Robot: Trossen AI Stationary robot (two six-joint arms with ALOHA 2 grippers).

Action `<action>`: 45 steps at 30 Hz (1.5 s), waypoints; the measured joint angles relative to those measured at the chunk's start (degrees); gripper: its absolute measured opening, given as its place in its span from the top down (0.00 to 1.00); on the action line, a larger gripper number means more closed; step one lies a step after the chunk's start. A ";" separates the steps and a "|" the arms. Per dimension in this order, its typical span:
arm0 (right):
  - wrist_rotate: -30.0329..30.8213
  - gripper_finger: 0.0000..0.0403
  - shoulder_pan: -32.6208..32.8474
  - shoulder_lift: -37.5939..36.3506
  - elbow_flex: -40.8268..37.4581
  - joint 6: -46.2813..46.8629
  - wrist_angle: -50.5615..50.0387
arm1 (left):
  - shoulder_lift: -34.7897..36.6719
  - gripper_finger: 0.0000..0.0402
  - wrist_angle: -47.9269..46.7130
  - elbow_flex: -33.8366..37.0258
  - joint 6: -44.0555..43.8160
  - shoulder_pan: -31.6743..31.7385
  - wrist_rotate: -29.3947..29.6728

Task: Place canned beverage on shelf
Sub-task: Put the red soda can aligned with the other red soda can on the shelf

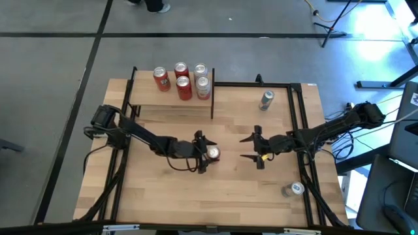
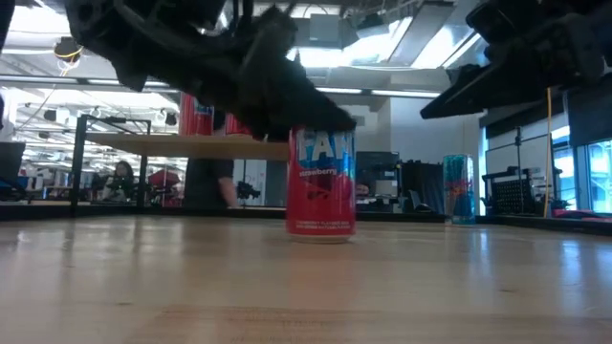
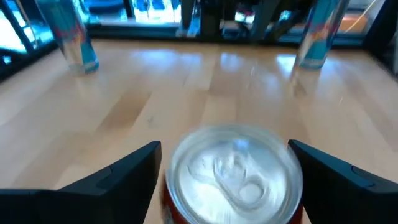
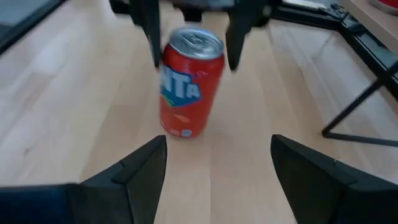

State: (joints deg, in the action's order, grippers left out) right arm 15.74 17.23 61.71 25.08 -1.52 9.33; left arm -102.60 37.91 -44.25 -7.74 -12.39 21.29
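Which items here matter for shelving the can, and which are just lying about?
In play:
- red can, upright, between the open left pincer's fingers
- shelf, holding five cans
- right pincer, open, facing the can

Lying about:
- silver can
- second silver can, near the right edge

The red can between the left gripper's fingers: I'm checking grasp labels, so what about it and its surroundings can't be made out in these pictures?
- Contact: in the left wrist view the fingers flank the red can, a gap showing only on the left; whether the left gripper touches it is unclear.
- Can's top: low view, hidden by the arm.
- Label: cut off in the wrist views.
- Cans on the shelf: brands too small in the high view.
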 joint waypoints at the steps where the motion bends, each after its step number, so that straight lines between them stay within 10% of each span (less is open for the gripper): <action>1: -0.51 0.33 0.00 0.00 0.00 -0.16 0.47 | -0.36 0.20 -0.36 0.07 -0.20 0.01 -0.01; 16: -1.33 0.33 0.00 0.02 0.00 -0.28 1.68 | 2.62 0.41 -5.53 0.20 0.55 -1.11 -4.64; 28: -1.37 0.33 0.00 0.02 0.00 -0.46 1.66 | 34.25 0.40 -38.36 0.20 2.37 -2.24 1.29; 37: 0.20 0.33 0.00 0.04 0.00 -0.26 1.79 | 55.01 0.39 -55.18 0.20 5.12 8.48 0.80; 45: -0.39 0.33 -1.32 0.04 0.00 -0.58 4.61 | 59.20 0.39 -59.04 0.20 12.26 25.02 -6.23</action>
State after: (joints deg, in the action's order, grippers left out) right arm 15.35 15.92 61.76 25.08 -2.11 13.93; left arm -43.41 -21.13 -44.05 4.52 12.63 15.06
